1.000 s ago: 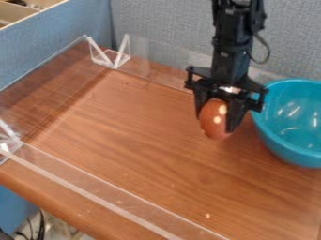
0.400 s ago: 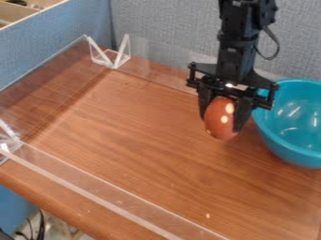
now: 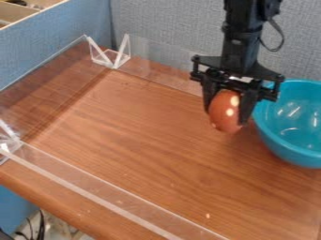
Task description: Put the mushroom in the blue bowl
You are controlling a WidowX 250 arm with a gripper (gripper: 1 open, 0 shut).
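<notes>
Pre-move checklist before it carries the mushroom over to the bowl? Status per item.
1. Mushroom held in the hand: ok, jaws shut on it.
2. Mushroom lifted clear of the table: ok, it looks raised above the wood.
3. Blue bowl upright and open: ok.
4. Bowl empty: ok, nothing shows inside.
5. Mushroom over the bowl: not ok, it hangs just left of the rim.
6. Mushroom high enough to clear the rim: cannot tell from this one view.

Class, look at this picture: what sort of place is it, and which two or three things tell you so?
Probably a robot test bench in an office or lab. A wooden table edged with clear plastic walls, a blue partition behind it, and a robot gripper holding a toy mushroom beside a blue bowl.
</notes>
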